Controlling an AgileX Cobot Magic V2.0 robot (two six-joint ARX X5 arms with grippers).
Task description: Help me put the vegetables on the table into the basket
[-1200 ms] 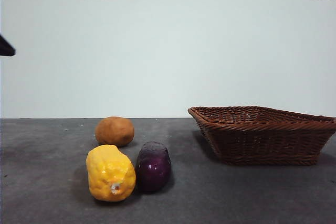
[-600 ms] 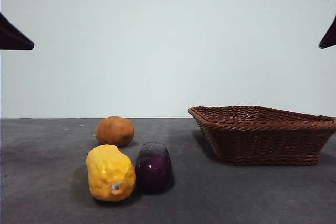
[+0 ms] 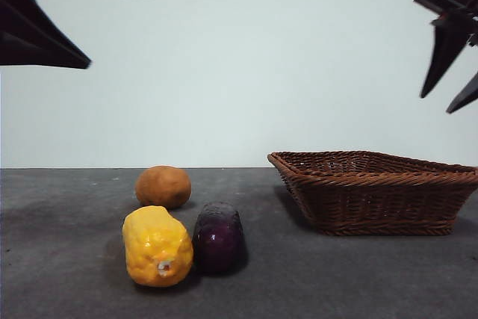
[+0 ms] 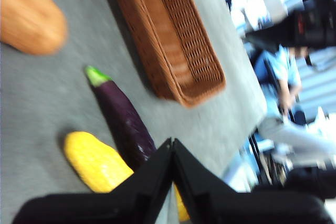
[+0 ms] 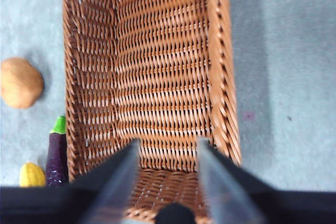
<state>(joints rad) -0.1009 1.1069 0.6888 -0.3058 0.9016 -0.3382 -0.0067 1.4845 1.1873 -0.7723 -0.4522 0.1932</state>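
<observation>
Grey table (image 3: 67,259): corn (image 3: 157,246) touching eggplant (image 3: 218,237).

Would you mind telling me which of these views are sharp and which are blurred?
Front view: sharp, evenly lit, soft shadows under the corn and eggplant. Left wrist view: motion-blurred throughout, the potato smeared. Right wrist view: basket weave fairly crisp, the near jaws out of focus.
</observation>
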